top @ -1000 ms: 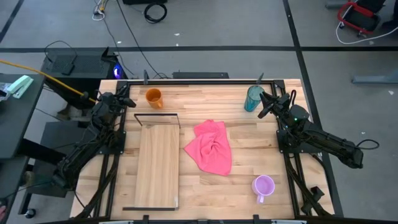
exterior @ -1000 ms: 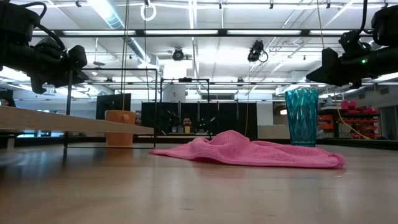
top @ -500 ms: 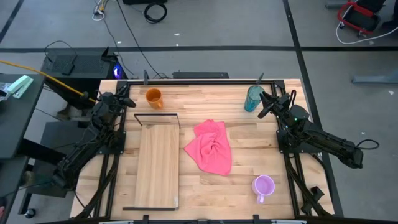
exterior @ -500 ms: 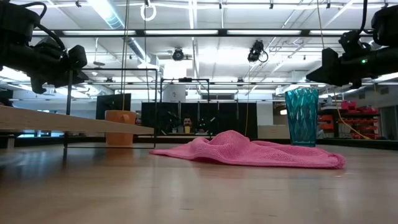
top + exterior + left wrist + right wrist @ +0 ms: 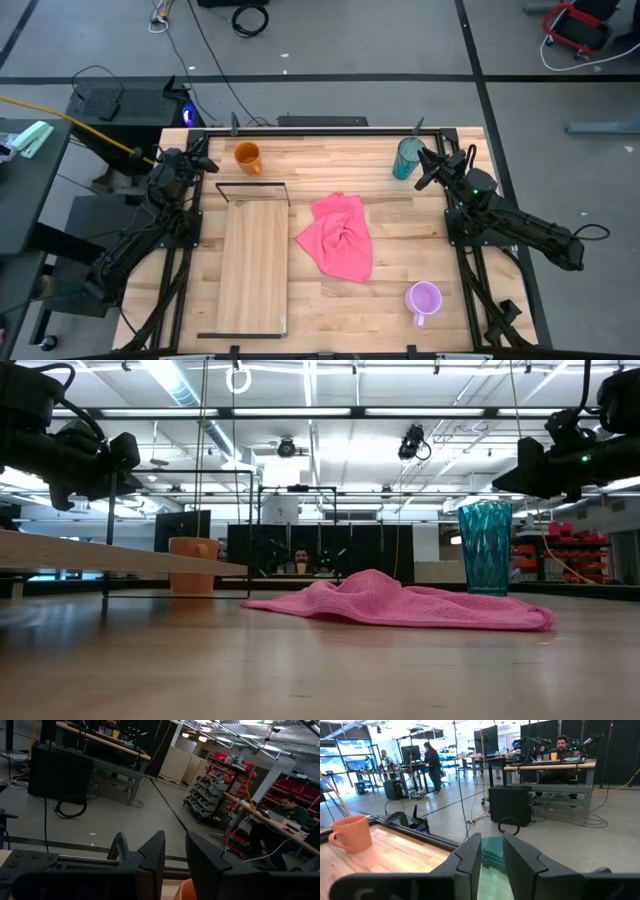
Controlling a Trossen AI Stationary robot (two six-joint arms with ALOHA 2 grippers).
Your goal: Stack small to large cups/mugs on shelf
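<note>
The orange mug (image 5: 247,157) stands upright at the far left of the table, and it shows in the low view (image 5: 193,565) too. The teal tumbler (image 5: 406,158) stands upright at the far right. The lilac mug (image 5: 424,299) stands near the front right. The light-wood shelf (image 5: 253,265) lies left of centre, its black wire frame (image 5: 252,184) at the far end. My left gripper (image 5: 205,160) hovers just left of the orange mug, narrowly open and empty. My right gripper (image 5: 425,165) hovers just right of the tumbler (image 5: 492,865), narrowly open and empty.
A crumpled pink cloth (image 5: 340,236) lies at the table's centre, between the shelf and the right-hand cups. A black rail runs along the table's far edge (image 5: 320,128). People sit and stand at benches in the room beyond.
</note>
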